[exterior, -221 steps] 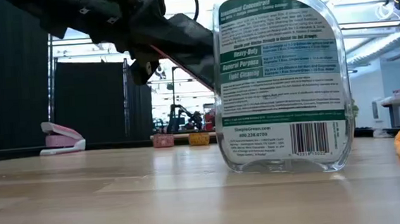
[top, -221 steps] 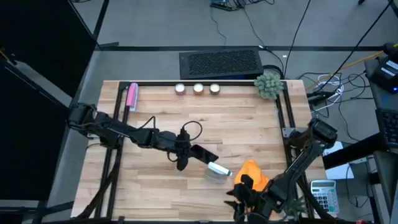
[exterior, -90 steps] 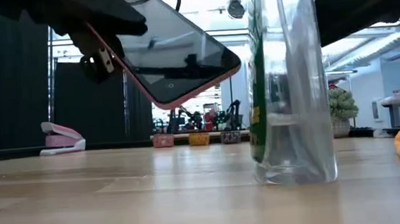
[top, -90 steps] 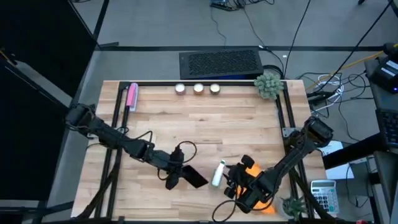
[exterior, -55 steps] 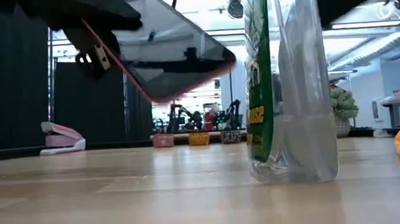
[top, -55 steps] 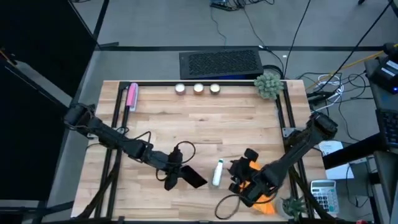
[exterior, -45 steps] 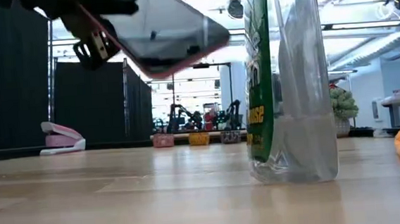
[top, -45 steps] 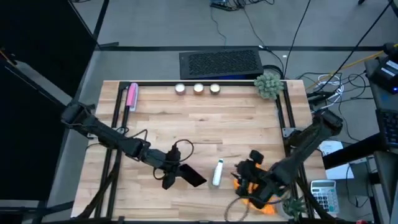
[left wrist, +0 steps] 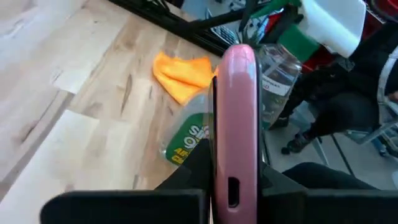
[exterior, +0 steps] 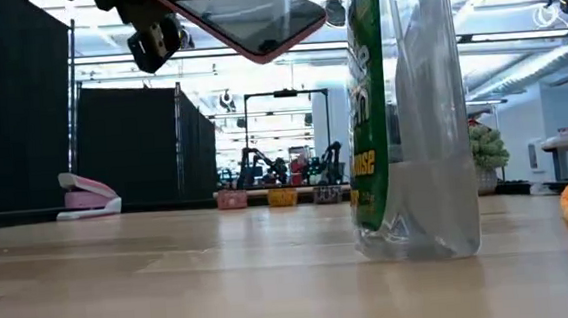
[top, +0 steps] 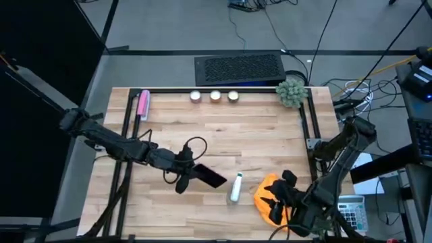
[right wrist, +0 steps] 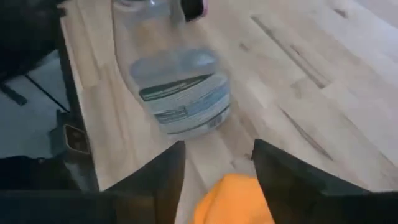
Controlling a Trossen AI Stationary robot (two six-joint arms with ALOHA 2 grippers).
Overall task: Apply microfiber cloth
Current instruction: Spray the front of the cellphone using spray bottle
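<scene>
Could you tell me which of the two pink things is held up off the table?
The pink-cased phone in the left gripper; the other pink item lies at the table's far-left corner.

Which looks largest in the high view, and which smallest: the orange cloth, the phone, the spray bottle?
1. Orange cloth, though the right arm covers part of it.
2. Phone.
3. Spray bottle, standing and seen from above, so it looks narrow; it is close to the phone in apparent size.

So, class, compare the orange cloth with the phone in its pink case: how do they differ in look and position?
The microfiber cloth is soft, crumpled and orange, lying on the table; the phone is flat, rigid and dark-screened with a pink edge, held tilted above the table by the left gripper. The right gripper hovers open over the cloth.
</scene>
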